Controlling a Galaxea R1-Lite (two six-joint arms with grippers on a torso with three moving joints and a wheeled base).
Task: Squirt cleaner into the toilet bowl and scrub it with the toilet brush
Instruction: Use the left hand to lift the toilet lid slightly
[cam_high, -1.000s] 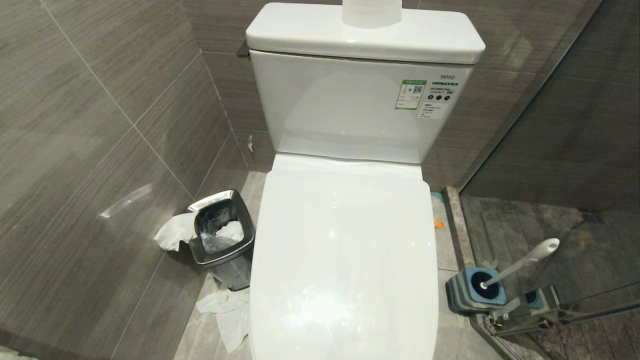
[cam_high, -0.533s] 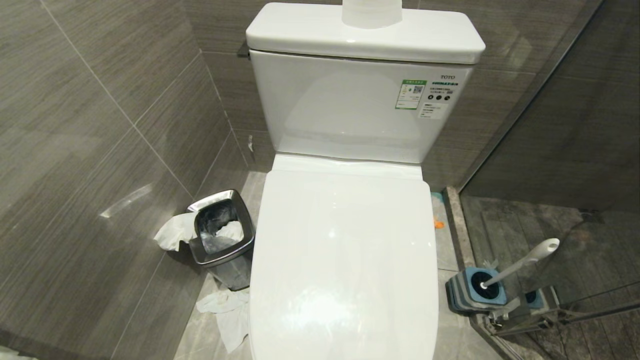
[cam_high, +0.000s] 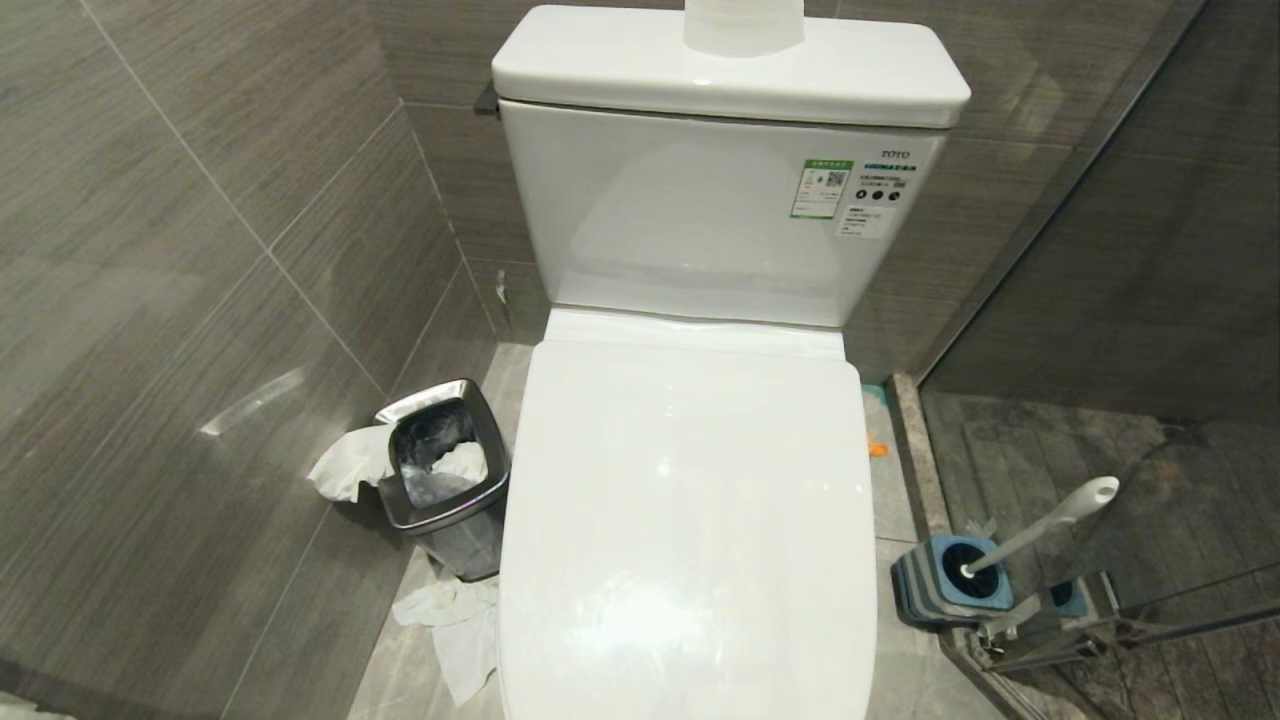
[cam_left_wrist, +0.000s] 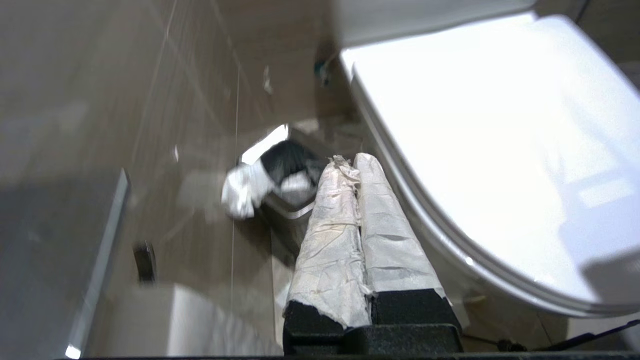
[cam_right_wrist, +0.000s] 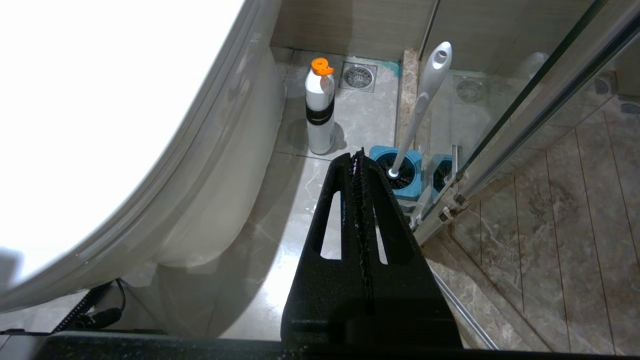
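Head view: the toilet bowl sits with its lid down, neither arm in sight. Seen from the left wrist, the left gripper has its white-wrapped jaws pressed together, empty, with the toilet's lid edge just beside them and the steel waste bin beyond their tips. The right gripper is likewise closed and empty; the toilet brush stands in its blue holder just past the jaws, the cleaner farther ahead on the floor.

The cistern bears "TOTO" above its green-edged sticker.
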